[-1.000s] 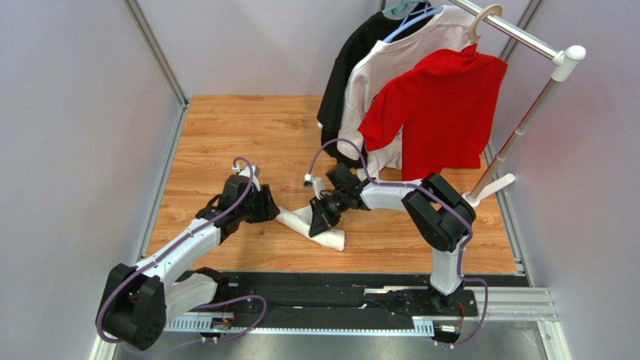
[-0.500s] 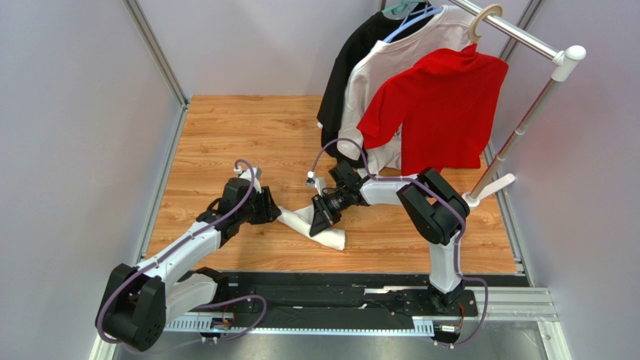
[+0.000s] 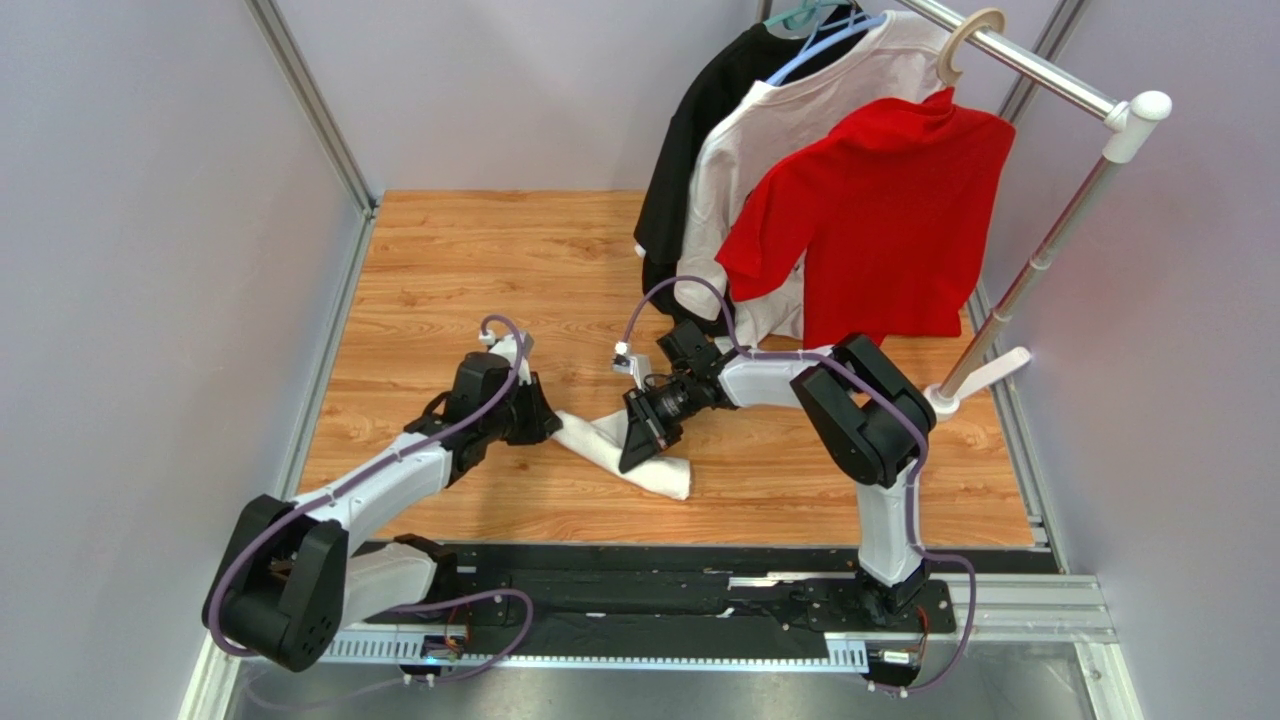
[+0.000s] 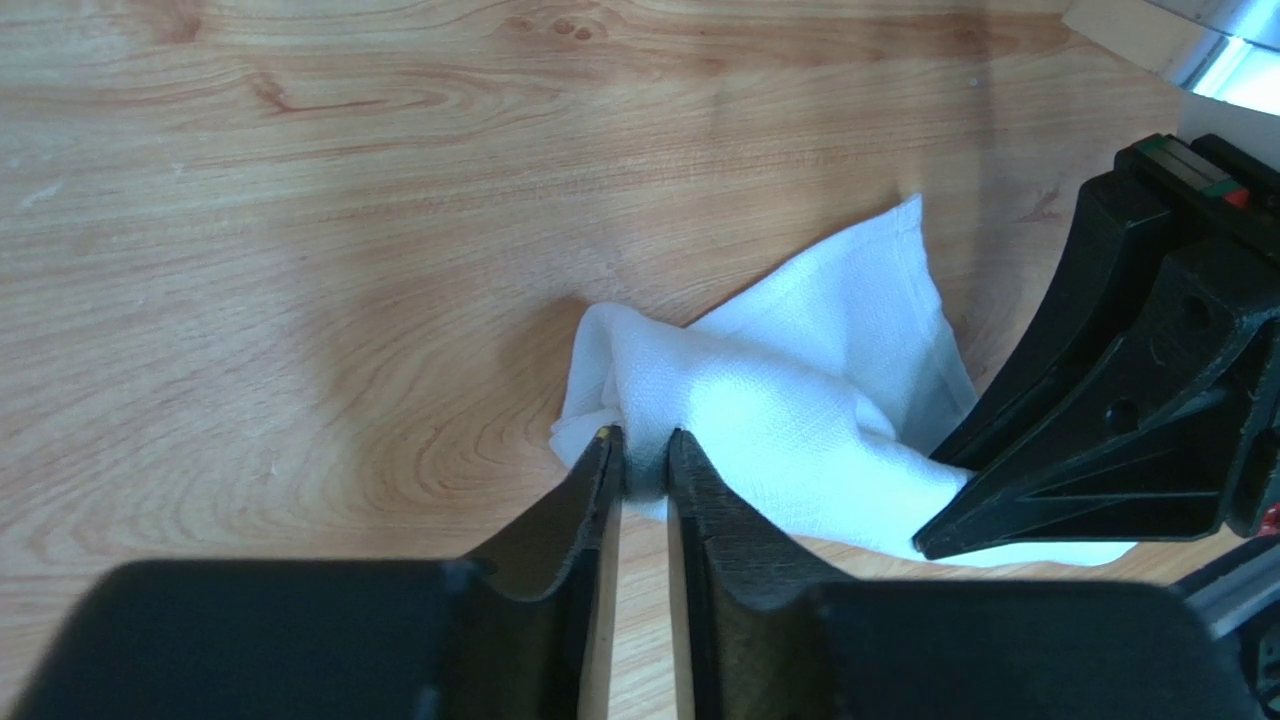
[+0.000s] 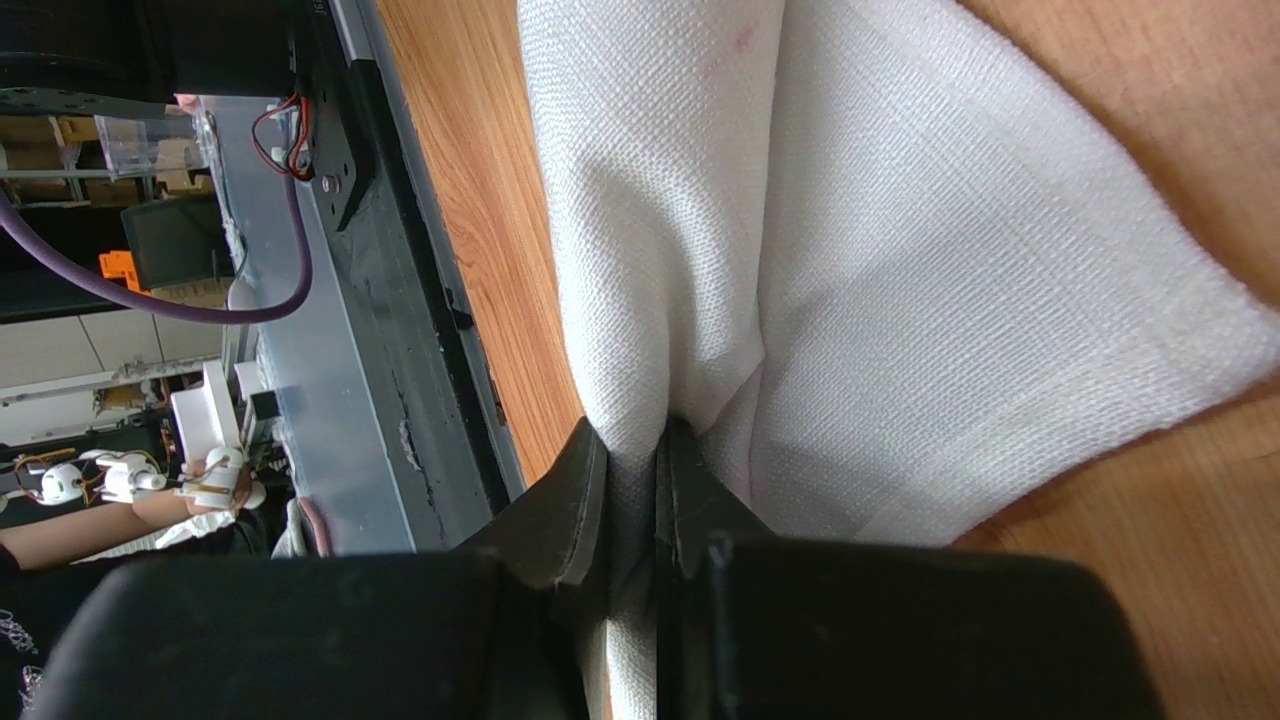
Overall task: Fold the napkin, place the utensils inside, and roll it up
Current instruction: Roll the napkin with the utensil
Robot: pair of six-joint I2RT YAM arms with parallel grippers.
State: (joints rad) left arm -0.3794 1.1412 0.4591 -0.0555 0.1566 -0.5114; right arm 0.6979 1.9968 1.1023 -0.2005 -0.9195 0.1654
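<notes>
- From above: napkin (image 3: pixel 672 477), crumpled into a narrow slanting band, lying on the wooden desk (image 3: pixel 451 270) near its front edge, between the two arms.
- Left hand (image 3: pixel 547 426) low at the band's left end, touching the cloth; too small here to tell how its fingers stand.
- Right hand (image 3: pixel 633 450) down on the middle of the band, covering part of it, with a white corner sticking out past it toward the front.
- At the far right of the desk, a clothes rack (image 3: pixel 1052 75) hung with a red shirt (image 3: pixel 879 225), a white shirt (image 3: pixel 766 135) and a black garment (image 3: pixel 699 128), well apart from the napkin.
- From the left wrist: left hand (image 4: pixel 640 447) pressed nearly together, pinching a raised fold at the napkin's (image 4: pixel 796 390) near edge.
- Cloth bulging up just past the fingertips and spreading flat to the right over the desk (image 4: pixel 301 225).
- Right hand (image 4: pixel 1142 390) seen as a black block on the cloth's right side, resting on it.
- From the right wrist: right hand (image 5: pixel 631 450) pressed together, nipping a ridge of the napkin (image 5: pixel 902 270) between its tips.
- Two layers of woven white cloth fanning away from the pinch, one corner lying flat on the desk (image 5: pixel 1172 90).
- Dark mounting rail (image 5: pixel 391 300) along the desk's edge, just beside the cloth.
</notes>
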